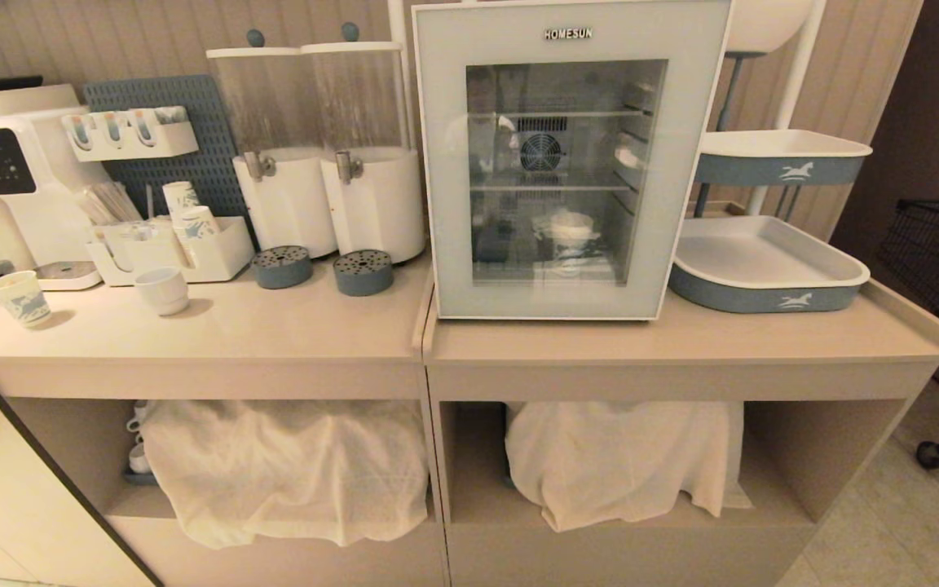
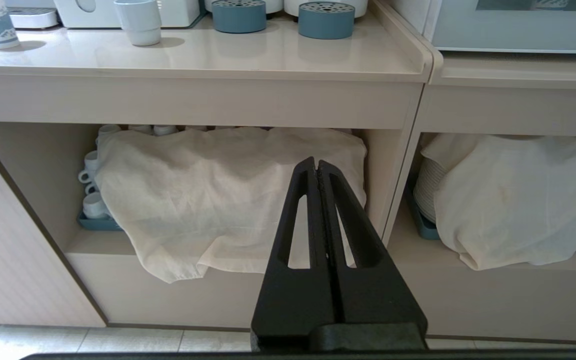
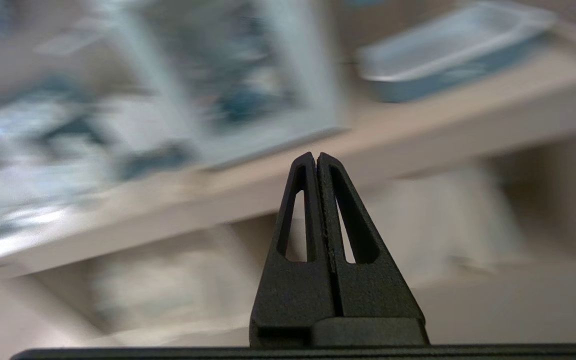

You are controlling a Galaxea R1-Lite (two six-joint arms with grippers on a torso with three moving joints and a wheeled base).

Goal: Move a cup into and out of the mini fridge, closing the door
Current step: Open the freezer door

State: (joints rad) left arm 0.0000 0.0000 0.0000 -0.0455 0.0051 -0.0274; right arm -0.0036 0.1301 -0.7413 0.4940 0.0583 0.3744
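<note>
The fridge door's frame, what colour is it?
Pale grey-blue around the glass window of the door, clearest in the head view.

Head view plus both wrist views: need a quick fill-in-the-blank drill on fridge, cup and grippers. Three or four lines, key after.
1. The grey-blue glass-windowed door of the white boxy mini fridge is ____.
2. The tall white blue-printed paper cup stands ____ the fridge.
3. The left gripper and right gripper both have their fingers ____.
4. The plain white ceramic mug stands on the beige ____.

Missing words: closed; inside; shut; counter
</note>
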